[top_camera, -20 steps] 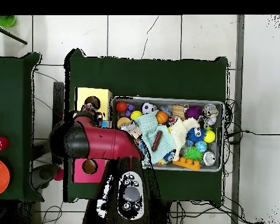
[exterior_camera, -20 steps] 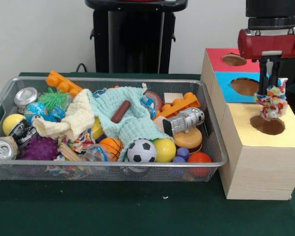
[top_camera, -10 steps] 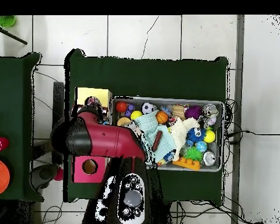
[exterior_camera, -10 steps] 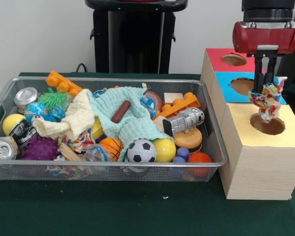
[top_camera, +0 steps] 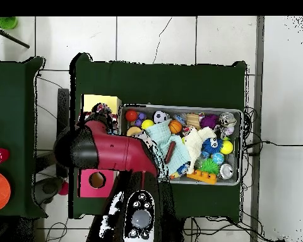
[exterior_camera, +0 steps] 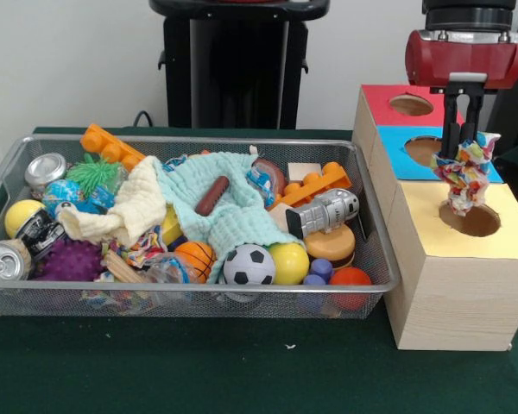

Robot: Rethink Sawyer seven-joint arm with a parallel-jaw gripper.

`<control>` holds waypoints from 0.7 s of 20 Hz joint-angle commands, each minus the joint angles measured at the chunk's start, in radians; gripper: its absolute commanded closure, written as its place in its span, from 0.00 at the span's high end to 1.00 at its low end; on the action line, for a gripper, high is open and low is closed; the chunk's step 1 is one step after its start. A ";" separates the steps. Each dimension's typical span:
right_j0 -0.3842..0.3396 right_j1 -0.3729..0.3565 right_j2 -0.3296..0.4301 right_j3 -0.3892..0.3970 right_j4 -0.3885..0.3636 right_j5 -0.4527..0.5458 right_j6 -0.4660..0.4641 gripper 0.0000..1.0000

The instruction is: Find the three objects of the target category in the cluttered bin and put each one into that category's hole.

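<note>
1. Our gripper [exterior_camera: 460, 142] is clamped on a multicoloured wrapper, which hangs over the round hole [exterior_camera: 469, 219] in the yellow top of the box [exterior_camera: 449, 285].
2. We judge the wrapper's crumpled edges could catch the hole's rim and leave it draped on the lid if released off-centre.
3. The blue hole [exterior_camera: 429, 152] and red hole [exterior_camera: 411, 105] sit just behind; a swing could drop it wrongly.
4. The wire bin [exterior_camera: 375, 259] stands beside the box, crowded with a soccer ball [exterior_camera: 249, 265], cloths and cans; nothing blocks the yellow hole.
</note>
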 commanded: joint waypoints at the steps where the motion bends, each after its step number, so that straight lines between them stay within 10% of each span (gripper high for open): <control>1: 0.001 0.024 -0.003 -0.030 0.041 0.012 0.224 0.00; 14: 0.036 0.098 -0.025 -0.060 0.057 -0.034 0.236 0.00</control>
